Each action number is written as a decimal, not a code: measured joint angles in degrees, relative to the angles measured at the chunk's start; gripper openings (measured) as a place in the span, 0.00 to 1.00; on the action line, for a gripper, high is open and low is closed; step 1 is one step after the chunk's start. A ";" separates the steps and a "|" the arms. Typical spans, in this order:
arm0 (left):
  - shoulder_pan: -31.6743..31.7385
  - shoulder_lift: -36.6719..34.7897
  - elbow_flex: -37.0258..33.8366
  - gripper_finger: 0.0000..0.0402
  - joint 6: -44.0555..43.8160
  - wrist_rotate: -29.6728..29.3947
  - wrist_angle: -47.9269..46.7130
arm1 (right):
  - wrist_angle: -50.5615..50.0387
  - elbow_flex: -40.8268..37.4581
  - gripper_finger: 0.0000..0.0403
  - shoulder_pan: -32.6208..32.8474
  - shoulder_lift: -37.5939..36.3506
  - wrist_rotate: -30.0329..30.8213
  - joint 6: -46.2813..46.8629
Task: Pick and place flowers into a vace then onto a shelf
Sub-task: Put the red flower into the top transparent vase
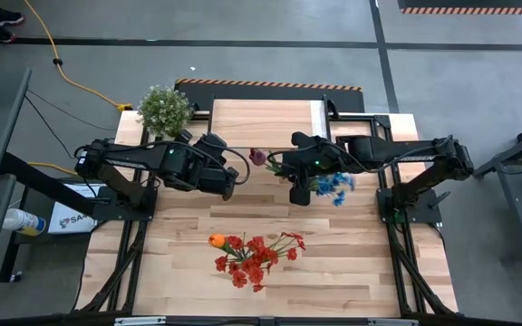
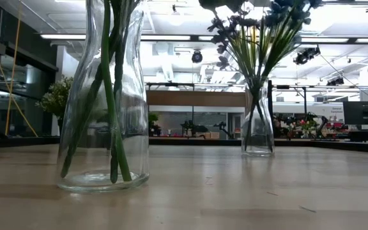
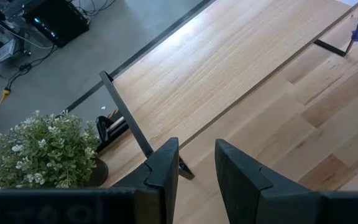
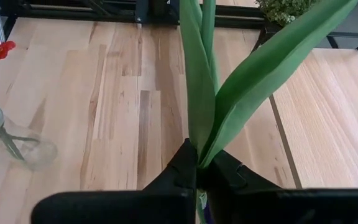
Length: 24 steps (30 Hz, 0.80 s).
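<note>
Grainy wood-plank table (image 1: pixel 333 263), clear glass vases (image 2: pixel 104 96)

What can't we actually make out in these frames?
- Low view: blooms in the near vase are cut off by the top edge; only stems show.
- Right wrist view: the right gripper is shut on a leafy stem; its leaves run past the top edge.
- High view: the blue-flower vase is hidden under the right arm and blue flowers.
- Left gripper: empty, fingers apart.
</note>
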 joint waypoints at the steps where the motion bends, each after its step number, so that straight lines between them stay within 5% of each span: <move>1: 0.00 0.00 0.00 0.34 0.00 0.00 0.00 | 0.02 0.00 0.03 0.00 0.00 0.00 0.02; 24: 0.01 0.00 0.02 0.34 0.00 0.02 0.00 | -1.92 0.00 0.15 0.00 0.07 -1.25 -0.02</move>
